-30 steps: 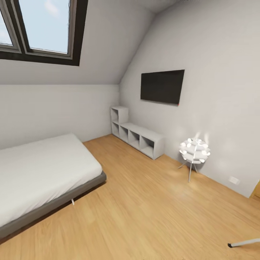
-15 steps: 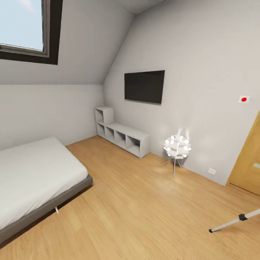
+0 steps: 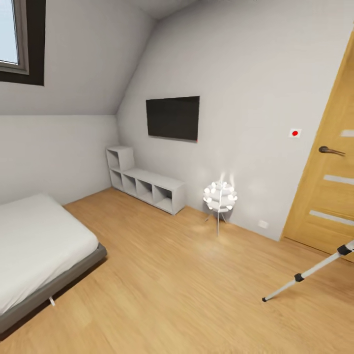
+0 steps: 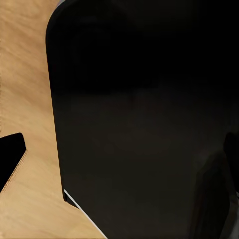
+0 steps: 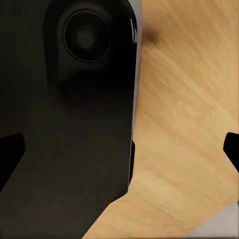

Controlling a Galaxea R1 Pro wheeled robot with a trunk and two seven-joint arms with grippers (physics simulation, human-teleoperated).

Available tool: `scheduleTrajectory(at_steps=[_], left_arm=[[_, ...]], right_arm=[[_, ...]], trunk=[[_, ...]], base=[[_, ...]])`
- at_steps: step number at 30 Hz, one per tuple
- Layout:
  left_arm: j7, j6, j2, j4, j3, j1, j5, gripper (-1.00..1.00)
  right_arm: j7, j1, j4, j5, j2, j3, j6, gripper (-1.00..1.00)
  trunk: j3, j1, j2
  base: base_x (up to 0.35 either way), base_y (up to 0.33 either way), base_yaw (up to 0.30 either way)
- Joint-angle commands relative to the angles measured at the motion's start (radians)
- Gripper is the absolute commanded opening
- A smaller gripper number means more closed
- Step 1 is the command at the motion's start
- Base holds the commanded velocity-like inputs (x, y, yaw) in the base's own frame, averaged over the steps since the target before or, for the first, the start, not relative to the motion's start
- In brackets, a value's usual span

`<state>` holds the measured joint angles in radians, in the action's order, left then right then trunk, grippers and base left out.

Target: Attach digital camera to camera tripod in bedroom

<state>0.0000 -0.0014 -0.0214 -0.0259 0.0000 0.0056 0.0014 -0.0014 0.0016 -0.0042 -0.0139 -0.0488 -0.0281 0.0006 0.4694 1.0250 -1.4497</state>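
View panned right; tripod leg (image 3: 307, 272) nearer door (image 3: 328, 187).

Smooth wood-plank floor (image 3: 187, 275), matt walls (image 3: 255, 64)

Camera tripod (image 3: 307, 270) cut at right edge, one leg seen; bed (image 3: 34, 246) cut left.
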Motion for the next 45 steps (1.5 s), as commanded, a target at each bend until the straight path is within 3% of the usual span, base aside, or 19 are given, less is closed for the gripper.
scheduleTrajectory(at_steps=[1, 35, 45], left_arm=[[0.000, 0.000, 0.000, -0.002, 0.000, 0.001, 0.000, 1.00], [0.000, 0.000, 0.000, -0.002, 0.000, 0.001, 0.000, 1.00], [0.000, 0.000, 0.000, -0.002, 0.000, 0.001, 0.000, 1.00]], right_arm=[[0.000, 0.000, 0.000, -0.001, 0.000, -0.003, 0.000, 1.00], [0.000, 0.000, 0.000, -0.001, 0.000, 0.000, -0.003, 1.00], [-0.001, 0.000, 0.000, 0.002, 0.000, 0.001, -0.062, 1.00]], trunk=[[0.001, 0.000, 0.000], [0.001, 0.000, 0.000], [0.001, 0.000, 0.000]], base=[[0.000, 0.000, -0.279], [0.000, 0.000, -0.279], [0.000, 0.000, -0.252]])
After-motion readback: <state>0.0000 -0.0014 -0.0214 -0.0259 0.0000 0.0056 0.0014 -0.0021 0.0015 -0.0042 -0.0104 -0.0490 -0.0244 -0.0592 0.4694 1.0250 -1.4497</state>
